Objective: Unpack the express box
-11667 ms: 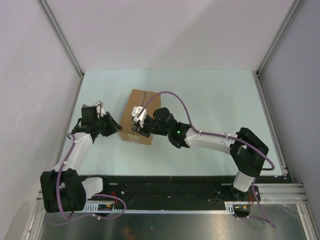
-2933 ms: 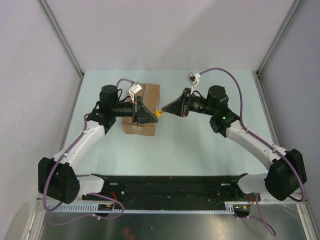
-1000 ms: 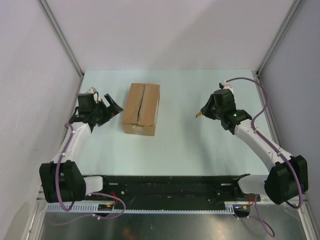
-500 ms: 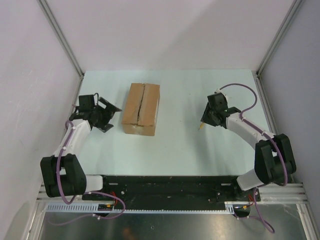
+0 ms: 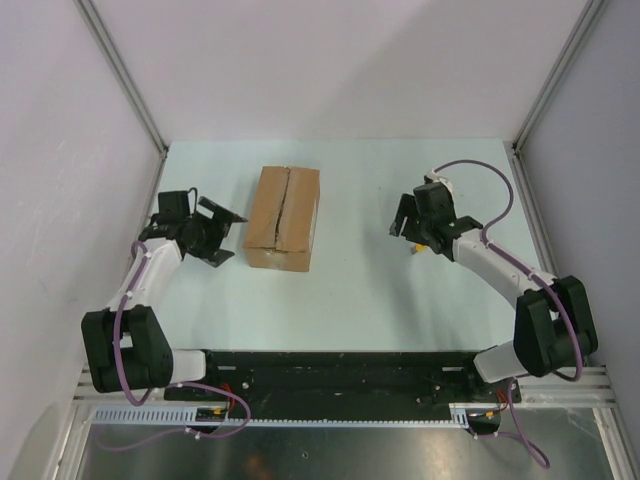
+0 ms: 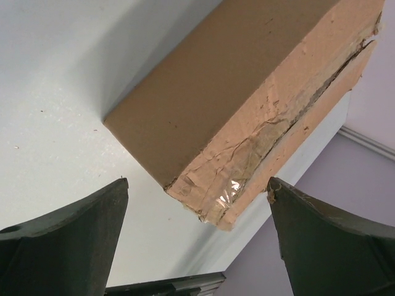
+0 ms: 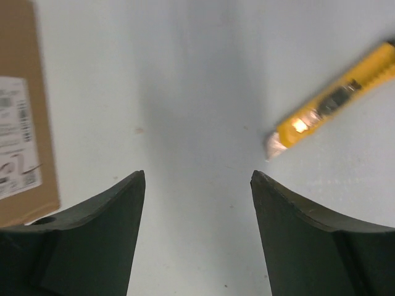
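Observation:
The express box (image 5: 284, 217) lies flat on the table left of centre, its flaps down and a dark slit along the centre seam. In the left wrist view its near corner (image 6: 247, 80) shows torn tape. My left gripper (image 5: 224, 237) stands open just left of the box, holding nothing (image 6: 197, 182). My right gripper (image 5: 402, 216) is open over bare table (image 7: 197, 174), well right of the box. A yellow utility knife (image 7: 333, 102) lies loose on the table beside it (image 5: 414, 250). The box side with its white label (image 7: 18, 139) shows at that view's left edge.
Grey walls and aluminium frame posts (image 5: 120, 75) close in the pale table (image 5: 360, 290) on three sides. The black base rail (image 5: 340, 375) runs along the near edge.
My right gripper has opened and let go of the yellow knife, which now lies on the table. The left arm has shifted only slightly beside the box.

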You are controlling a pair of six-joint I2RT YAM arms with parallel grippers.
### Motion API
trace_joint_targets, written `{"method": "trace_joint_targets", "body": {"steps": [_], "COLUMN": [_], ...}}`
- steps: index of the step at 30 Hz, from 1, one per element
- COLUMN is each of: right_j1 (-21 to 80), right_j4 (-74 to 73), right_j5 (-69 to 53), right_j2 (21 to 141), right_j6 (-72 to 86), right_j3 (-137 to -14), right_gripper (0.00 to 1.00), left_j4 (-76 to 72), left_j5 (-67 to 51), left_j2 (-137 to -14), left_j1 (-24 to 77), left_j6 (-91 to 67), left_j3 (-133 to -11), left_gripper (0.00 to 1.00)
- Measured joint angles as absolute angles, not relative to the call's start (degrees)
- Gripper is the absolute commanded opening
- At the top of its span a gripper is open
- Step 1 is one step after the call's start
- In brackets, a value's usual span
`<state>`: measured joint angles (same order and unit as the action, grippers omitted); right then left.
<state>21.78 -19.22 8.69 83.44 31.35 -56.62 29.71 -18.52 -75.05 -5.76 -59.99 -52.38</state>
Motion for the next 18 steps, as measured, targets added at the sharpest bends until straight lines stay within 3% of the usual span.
{"method": "trace_joint_targets", "body": {"steps": [9, 18], "right_j1": [36.9, 51.2], "right_j4": [-2.2, 21.1], "right_j5": [4.1, 2.5], "right_j2": [79.9, 83.9], "right_j6": [21.3, 12.6], "right_j3": [-56.6, -56.8], "right_gripper": [0.82, 0.97], "left_j4": [29.7, 30.3], "left_j5": [-23.0, -30.6], "left_j2": [-75.6, -62.8], "left_j1": [-5.8, -5.1], "left_j6": [-60.8, -72.4], "left_j3": [-52.1, -48.4], "left_gripper": [0.98, 0.98]}}
